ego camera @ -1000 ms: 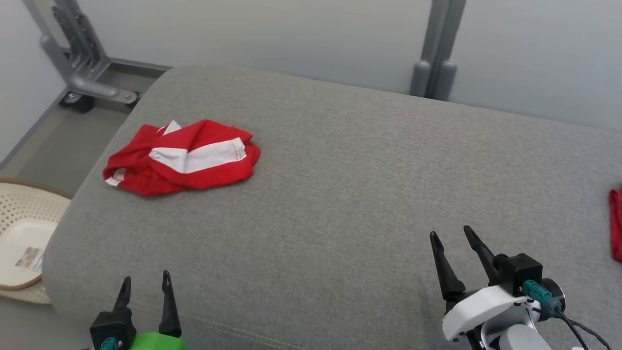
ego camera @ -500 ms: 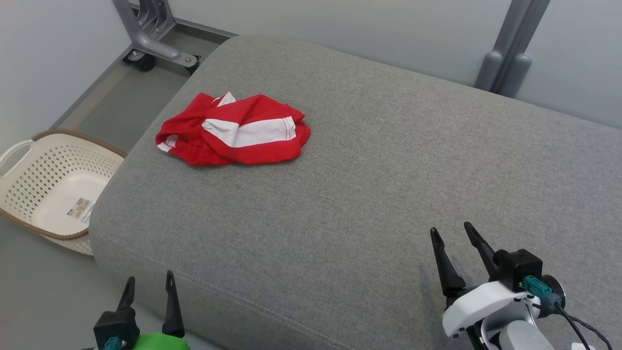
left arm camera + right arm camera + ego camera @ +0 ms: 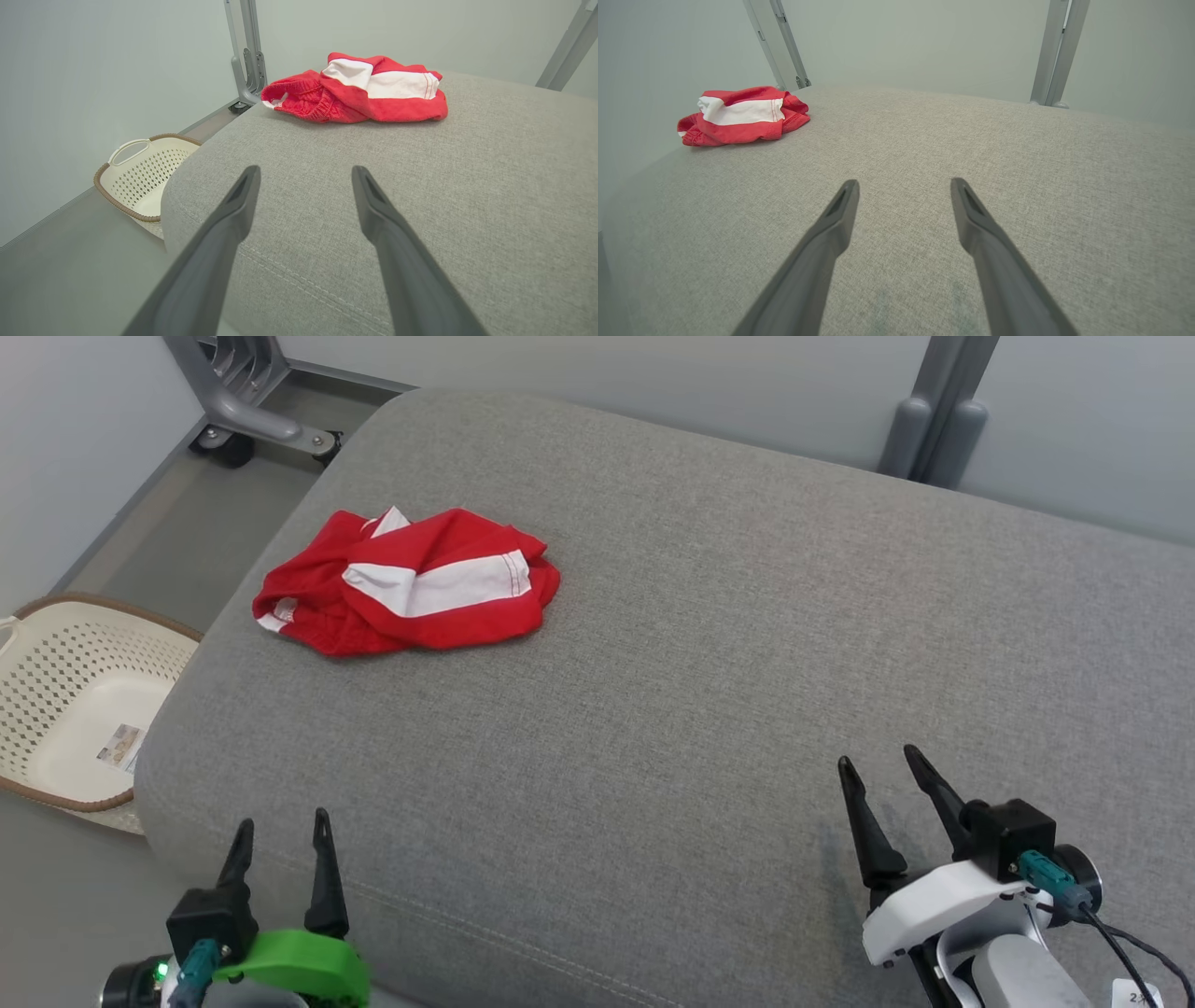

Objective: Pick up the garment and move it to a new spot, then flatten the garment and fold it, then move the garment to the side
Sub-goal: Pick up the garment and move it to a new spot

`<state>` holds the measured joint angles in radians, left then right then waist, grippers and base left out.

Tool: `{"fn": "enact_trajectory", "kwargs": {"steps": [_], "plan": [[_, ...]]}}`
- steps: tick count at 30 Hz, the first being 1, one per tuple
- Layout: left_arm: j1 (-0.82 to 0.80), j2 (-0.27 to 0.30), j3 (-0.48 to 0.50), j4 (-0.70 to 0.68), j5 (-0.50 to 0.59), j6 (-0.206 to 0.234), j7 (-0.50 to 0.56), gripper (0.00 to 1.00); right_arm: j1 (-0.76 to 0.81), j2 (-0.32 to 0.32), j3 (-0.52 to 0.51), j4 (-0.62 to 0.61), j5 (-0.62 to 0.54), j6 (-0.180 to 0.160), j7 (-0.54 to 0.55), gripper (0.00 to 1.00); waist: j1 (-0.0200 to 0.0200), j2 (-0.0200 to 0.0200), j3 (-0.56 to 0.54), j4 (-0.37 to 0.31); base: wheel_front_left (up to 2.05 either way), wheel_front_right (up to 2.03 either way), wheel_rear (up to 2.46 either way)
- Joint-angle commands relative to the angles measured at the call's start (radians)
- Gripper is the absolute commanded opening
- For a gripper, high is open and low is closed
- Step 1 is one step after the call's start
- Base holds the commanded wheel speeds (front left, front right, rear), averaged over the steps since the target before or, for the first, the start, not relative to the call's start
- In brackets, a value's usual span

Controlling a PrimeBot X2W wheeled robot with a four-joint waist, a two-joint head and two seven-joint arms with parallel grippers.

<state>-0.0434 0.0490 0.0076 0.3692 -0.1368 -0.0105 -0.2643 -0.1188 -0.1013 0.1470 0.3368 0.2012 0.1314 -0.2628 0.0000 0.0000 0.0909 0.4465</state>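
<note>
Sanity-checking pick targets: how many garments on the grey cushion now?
1: a crumpled red and white fabric garment on the far left of the grey fabric cushion, near the cream perforated basket. More could lie out of frame.

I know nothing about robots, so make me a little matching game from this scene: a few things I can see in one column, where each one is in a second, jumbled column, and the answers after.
Things:
1. red and white garment
2. cream basket
3. left claw
4. right claw

Places and states:
A. open, over the near right part of the grey cushion
B. on the floor, off the cushion's left end
C. crumpled on the cushion's far left part
D. open, at the cushion's near left corner

Pairs: 1-C, 2-B, 3-D, 4-A.
</note>
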Motion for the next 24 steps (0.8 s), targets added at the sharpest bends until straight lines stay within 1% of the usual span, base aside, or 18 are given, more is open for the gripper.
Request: {"fn": "enact_trajectory", "kwargs": {"steps": [1, 4, 8, 15, 17, 24], "plan": [[-0.035, 0.003, 0.014, 0.007, 0.003, -0.007, 0.001, 1.0, -0.018, -0.011, 0.003, -0.008, 0.007, -0.002, -0.003, 1.0, 0.0, 0.0, 0.027, -0.019, 0.0, 0.0, 0.0], [-0.093, 0.007, 0.042, 0.034, 0.001, -0.025, 0.001, 1.0, -0.035, -0.022, 0.008, -0.019, 0.007, -0.002, -0.003, 1.0, 0.0, 0.0, 0.054, -0.04, 0.0, 0.0, 0.0], [-0.194, 0.031, 0.069, 0.09, 0.0, -0.054, 0.001, 1.0, -0.062, -0.038, 0.006, -0.039, -0.004, -0.002, -0.003, 1.0, 0.0, 0.0, 0.096, -0.079, 0.0, 0.0, 0.0], [-0.381, 0.104, 0.084, 0.203, 0.004, -0.089, 0.001, 1.0, -0.116, -0.072, 0.017, -0.055, -0.009, -0.002, -0.003, 1.0, 0.0, 0.0, 0.178, -0.151, 0.0, 0.0, 0.0], [-0.436, 0.135, 0.079, 0.241, 0.008, -0.097, 0.001, 1.0, -0.132, -0.082, 0.018, -0.061, -0.008, -0.002, -0.003, 1.0, 0.0, 0.0, 0.205, -0.172, 0.0, 0.0, 0.0], [-0.6, 0.225, 0.059, 0.412, -0.039, -0.118, 0.001, 1.0, -0.179, -0.106, 0.02, -0.076, -0.005, -0.002, -0.003, 1.0, 0.0, 0.0, 0.289, -0.238, 0.0, 0.0, 0.0]]}}
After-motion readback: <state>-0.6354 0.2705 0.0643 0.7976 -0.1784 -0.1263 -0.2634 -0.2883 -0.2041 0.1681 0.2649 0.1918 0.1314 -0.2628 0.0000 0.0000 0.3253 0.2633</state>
